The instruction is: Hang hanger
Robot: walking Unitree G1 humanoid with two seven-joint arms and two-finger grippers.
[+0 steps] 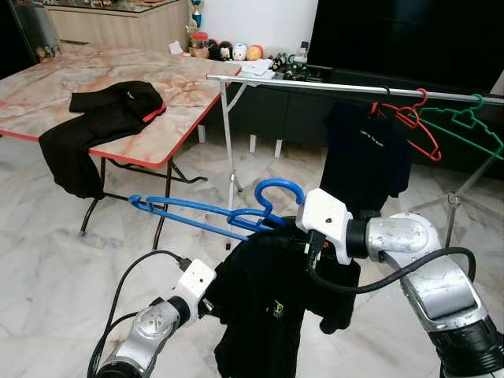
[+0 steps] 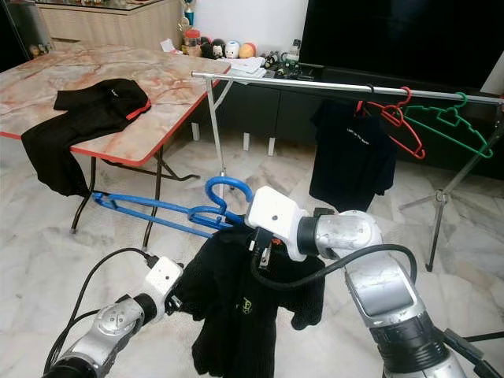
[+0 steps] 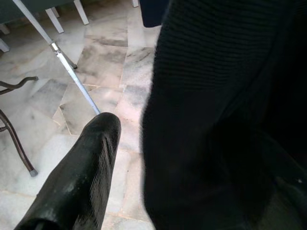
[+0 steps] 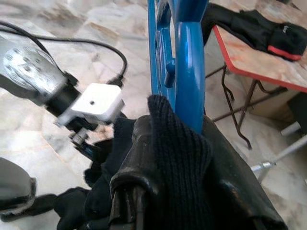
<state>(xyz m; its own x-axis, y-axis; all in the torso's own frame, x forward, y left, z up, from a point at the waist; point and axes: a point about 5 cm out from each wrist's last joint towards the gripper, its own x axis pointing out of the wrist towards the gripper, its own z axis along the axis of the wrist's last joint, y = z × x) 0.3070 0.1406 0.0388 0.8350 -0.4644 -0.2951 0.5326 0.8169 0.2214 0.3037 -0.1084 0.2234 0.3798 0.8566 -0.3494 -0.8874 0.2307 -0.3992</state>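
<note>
Right pincer (image 4: 192,143) pinching blue hanger (image 1: 213,213) with black garment (image 1: 264,307), well below rail (image 1: 354,90). Left pincer (image 3: 158,143) open at garment. You lift, keep hook upright, clear red hanger (image 1: 409,122).

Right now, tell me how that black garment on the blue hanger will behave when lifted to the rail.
The black garment sags in folds, so it is probably floppy and may swing. Bunched at one end of the blue hanger, it could slide off.

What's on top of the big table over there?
A black garment with red trim lies on the marble-patterned table, one end drooping over the front edge. What the cloth covers cannot be seen.
</note>
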